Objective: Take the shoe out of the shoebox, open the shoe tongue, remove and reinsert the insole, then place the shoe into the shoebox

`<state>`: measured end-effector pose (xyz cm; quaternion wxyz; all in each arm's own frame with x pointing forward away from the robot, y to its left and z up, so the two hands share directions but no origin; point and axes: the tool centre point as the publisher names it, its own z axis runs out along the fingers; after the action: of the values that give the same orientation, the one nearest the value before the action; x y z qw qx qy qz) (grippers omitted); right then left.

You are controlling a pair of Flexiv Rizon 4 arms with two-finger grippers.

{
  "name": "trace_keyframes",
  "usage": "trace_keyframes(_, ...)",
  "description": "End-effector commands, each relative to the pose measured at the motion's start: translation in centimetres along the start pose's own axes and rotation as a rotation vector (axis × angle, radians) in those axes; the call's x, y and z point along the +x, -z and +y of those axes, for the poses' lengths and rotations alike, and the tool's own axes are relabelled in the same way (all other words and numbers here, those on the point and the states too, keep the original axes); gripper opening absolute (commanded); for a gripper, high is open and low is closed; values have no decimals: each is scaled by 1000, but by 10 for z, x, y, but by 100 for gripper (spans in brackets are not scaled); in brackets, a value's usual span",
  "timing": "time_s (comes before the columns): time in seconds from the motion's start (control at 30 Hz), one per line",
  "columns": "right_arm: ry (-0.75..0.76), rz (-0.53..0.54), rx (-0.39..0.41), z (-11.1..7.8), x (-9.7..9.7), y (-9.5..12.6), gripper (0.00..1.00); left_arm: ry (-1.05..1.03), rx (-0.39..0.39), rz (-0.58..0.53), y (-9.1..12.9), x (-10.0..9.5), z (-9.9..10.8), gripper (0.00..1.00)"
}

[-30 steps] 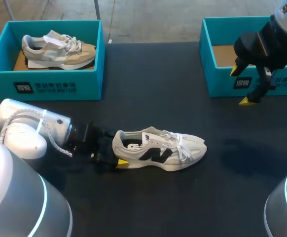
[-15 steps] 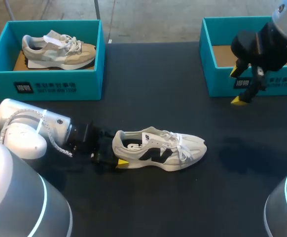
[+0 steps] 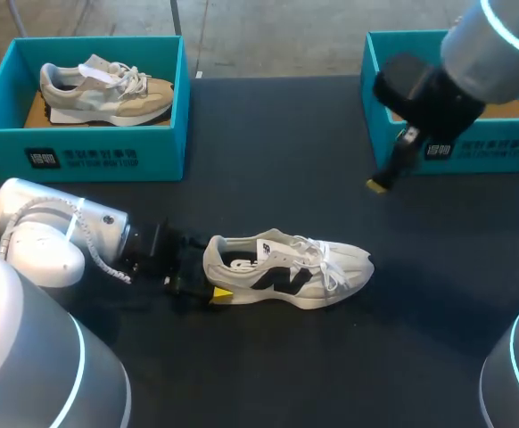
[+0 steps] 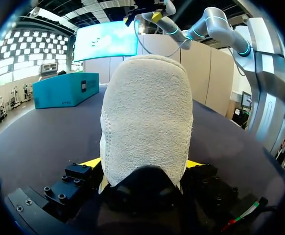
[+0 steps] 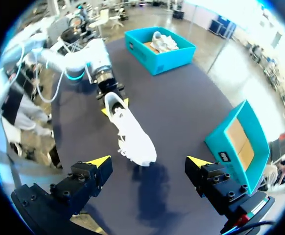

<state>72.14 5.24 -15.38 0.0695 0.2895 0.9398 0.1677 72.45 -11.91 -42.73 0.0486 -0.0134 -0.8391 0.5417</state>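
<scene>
The shoe hides only a small part of the left hand clamped on it.

White left arm: enters from left side, forearm low and near level with table, black wrist pointing right. Black, yellow-tipped left gripper: fingers pressed on both sides of white sneaker heel. Grey right arm: enters from upper right corner, wrist angled down-left. Black, yellow-tipped right gripper: raised above table, fingers spread wide.

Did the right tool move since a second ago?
Yes. The right tool swung left, away from the right shoebox, toward the shoe.
</scene>
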Motion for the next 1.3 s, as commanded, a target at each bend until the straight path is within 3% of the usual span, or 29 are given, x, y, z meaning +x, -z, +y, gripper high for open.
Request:
trace_keyframes(0.03, -72, -42, 40, 21, 19, -12, 100, 1, -4, 2, -2, 1, 4, 0)
trace_keyframes(0.4, -258, -89, 93, 60, 66, -33, 100, 1, -4, 2, -2, 1, 4, 0)
trace_keyframes(0.7, -457, -129, 142, 75, 97, -47, 100, 1, -4, 2, -2, 1, 4, 0)
trace_keyframes(0.97, -584, -182, 246, 88, 117, -56, 100, 1, -4, 2, -2, 1, 4, 0)
trace_keyframes(1.3, -655, -178, 351, 95, 129, -71, 100, 1, -4, 2, -2, 1, 4, 0)
